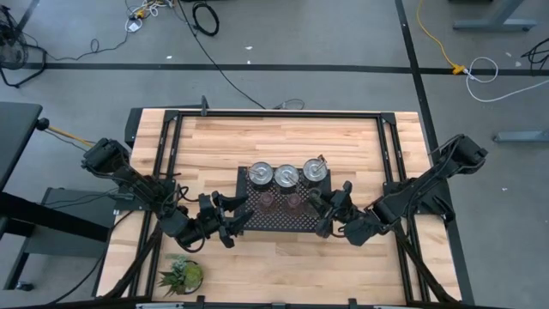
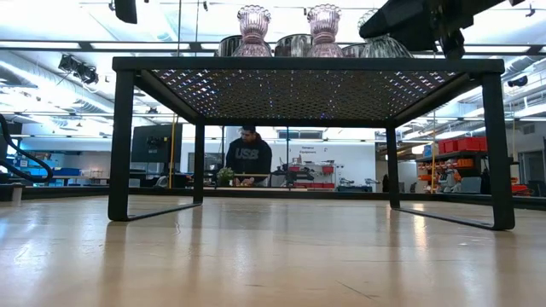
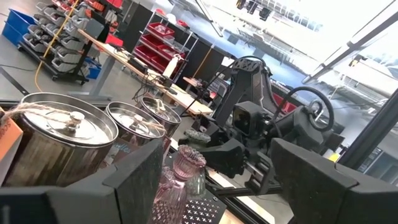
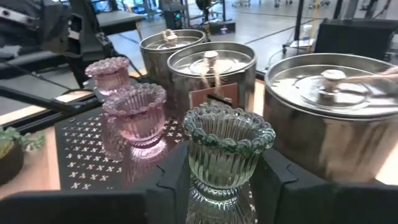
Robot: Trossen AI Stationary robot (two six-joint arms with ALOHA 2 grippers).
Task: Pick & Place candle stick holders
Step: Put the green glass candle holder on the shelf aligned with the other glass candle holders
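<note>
We see the black perforated mesh tray (image 1: 279, 221) on the pale wooden tabletop (image 1: 283, 142), with a workshop room behind it. The right pincer (image 4: 221, 186) pinches the greenish ribbed glass cup (image 4: 228, 146) on that tray; the left pincer (image 3: 211, 168) stands spread at the tray's other edge.

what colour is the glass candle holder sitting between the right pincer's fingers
Pale green: the ribbed, scallop-rimmed glass candle holder shows clearest in the right wrist view.

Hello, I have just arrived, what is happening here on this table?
Two robot arms are working at a black mesh tray holding candle stick holders. The right end effector has its fingers around the greenish glass holder on the tray. The left end effector is open at a pink glass holder. Three silver holders stand behind.
</note>
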